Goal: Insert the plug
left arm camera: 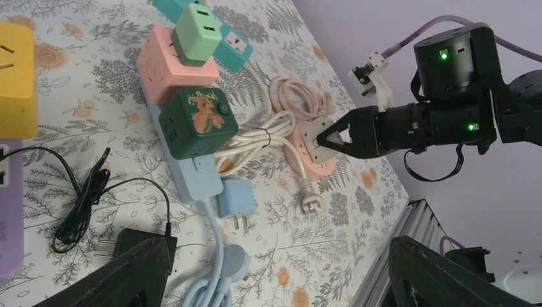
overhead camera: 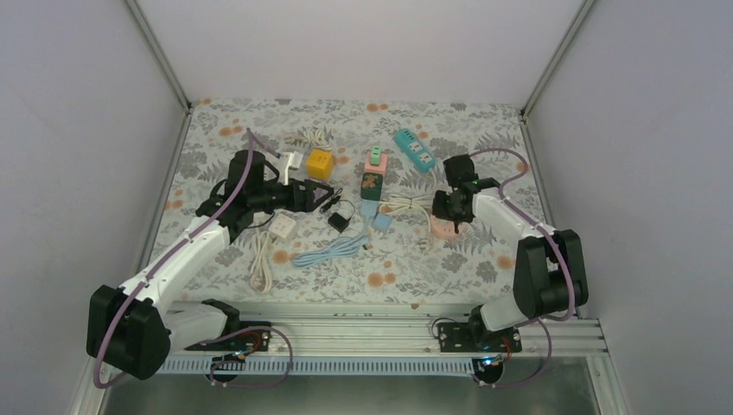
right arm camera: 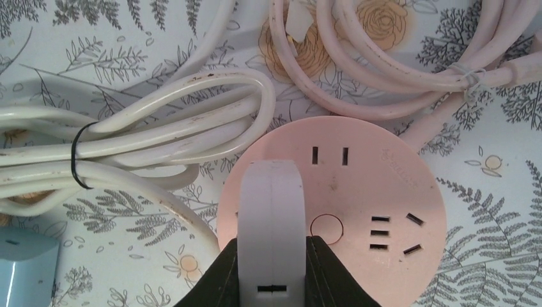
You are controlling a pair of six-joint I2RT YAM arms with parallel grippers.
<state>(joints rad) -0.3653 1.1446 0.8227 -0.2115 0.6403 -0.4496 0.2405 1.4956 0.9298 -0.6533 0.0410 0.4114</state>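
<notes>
The right gripper [overhead camera: 451,210] pinches a flat white plastic plug [right arm camera: 271,211] over a round pink plastic socket [overhead camera: 449,229].
From above, the plug is too small to make out; the left gripper [overhead camera: 322,197] is well apart from it. In the left wrist view, that gripper's own fingers [left arm camera: 134,268] are spread wide, holding nothing, and the plug sticks out past the right fingertips, pointing down at the socket. In the right wrist view, its long side runs straight ahead between both dark fingers [right arm camera: 224,272].

Bright, even diffuse light w/ soft faint shadows; wrist views sharp, top view a bit soft.
</notes>
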